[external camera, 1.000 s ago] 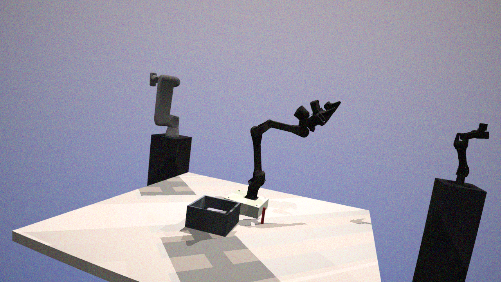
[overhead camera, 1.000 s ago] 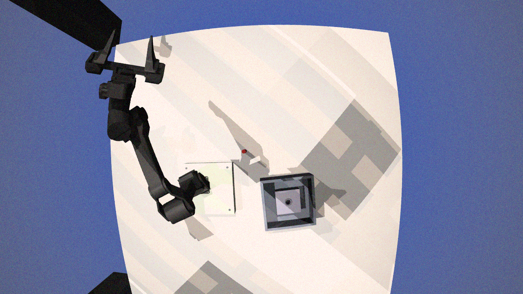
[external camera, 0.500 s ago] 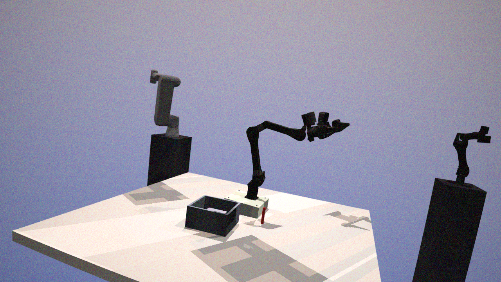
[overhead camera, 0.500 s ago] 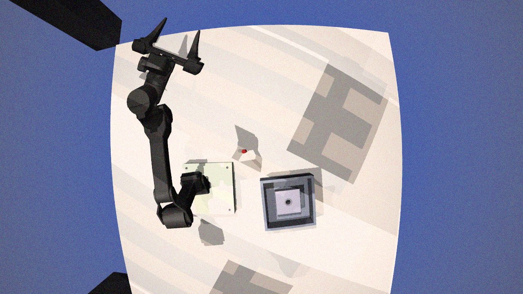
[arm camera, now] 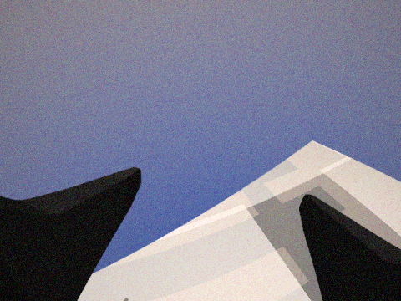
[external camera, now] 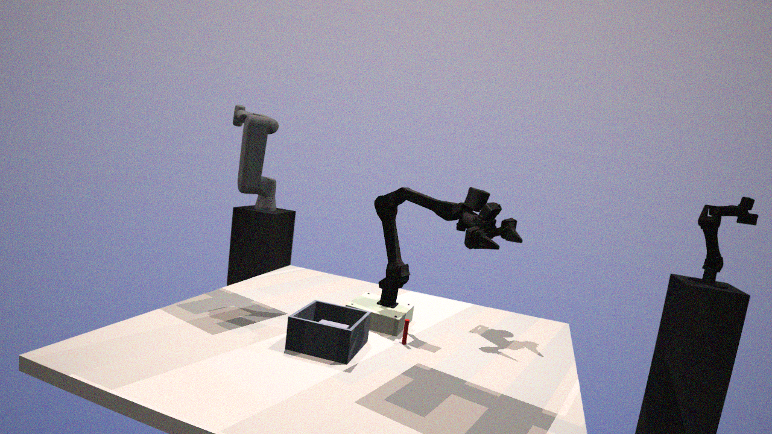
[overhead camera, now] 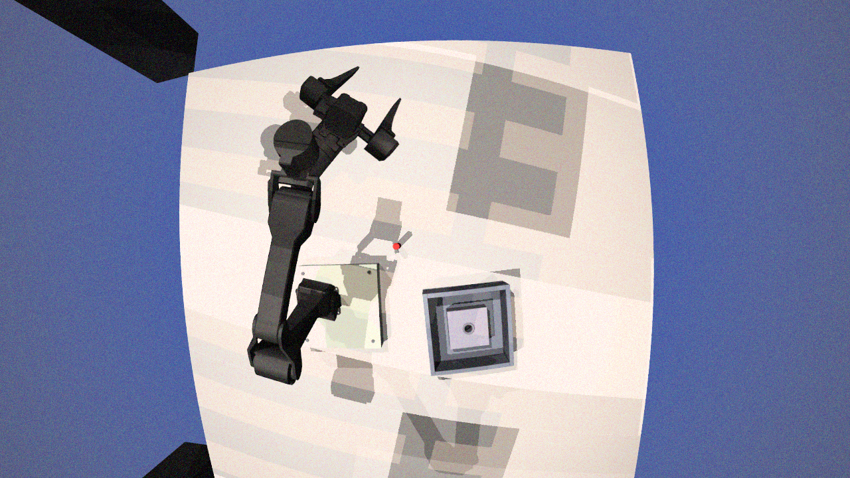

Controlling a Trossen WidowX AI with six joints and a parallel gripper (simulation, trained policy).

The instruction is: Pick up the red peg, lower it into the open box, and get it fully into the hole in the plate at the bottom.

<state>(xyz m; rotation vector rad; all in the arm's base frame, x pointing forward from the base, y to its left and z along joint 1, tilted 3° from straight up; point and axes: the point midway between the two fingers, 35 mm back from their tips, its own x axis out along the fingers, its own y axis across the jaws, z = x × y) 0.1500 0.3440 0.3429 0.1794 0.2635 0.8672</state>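
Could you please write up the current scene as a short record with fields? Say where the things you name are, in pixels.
peg: red peg (overhead camera: pixel 396 245) (external camera: pixel 406 331), upright on the table (overhead camera: pixel 570 332) (external camera: pixel 216 388), outside the box
box: open box (overhead camera: pixel 426 332) (external camera: pixel 317 339), dark grey, beside the pale base block (overhead camera: pixel 362 330) (external camera: pixel 383 323)
plate: pale plate (overhead camera: pixel 457 340) (external camera: pixel 333 323) in the box, its hole unfilled
tool: tool (overhead camera: pixel 379 83) (external camera: pixel 509 244) (arm camera: pixel 222 190) raised above the table, open, nothing between its fingers
task state: peg not inserted

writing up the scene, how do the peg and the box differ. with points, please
The peg (overhead camera: pixel 396 245) (external camera: pixel 406 331) is red, while the box (overhead camera: pixel 426 332) (external camera: pixel 315 340) is dark blue-grey. The peg is a slim, upright stick; the box is broad and squat. The peg's top shows no opening, whereas the box is open-topped with a plate inside. Both stand on the table.
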